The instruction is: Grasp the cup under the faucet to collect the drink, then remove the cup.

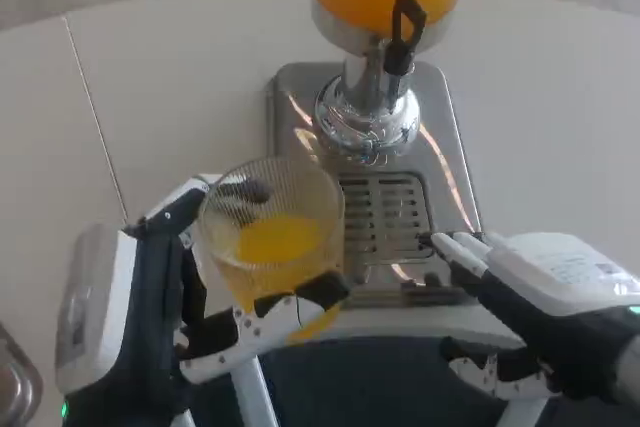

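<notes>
Collecting apparently done, removal in hand; cup [272,237] with orange drink gripped in left hand [150,317], beside the drip tray [385,212], clear of the faucet [403,32]; right hand [530,317] empty, fingers apart; next, setting down level on the table [560,117].

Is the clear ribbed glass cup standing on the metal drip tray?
No, the left hand holds the clear ribbed glass cup beside the metal drip tray.

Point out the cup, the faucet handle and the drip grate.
cup [272,242]: head view, on the orange drink inside it.
faucet handle [405,25]: head view, on the black lever.
drip grate [385,215]: head view, on the slotted metal.
</notes>
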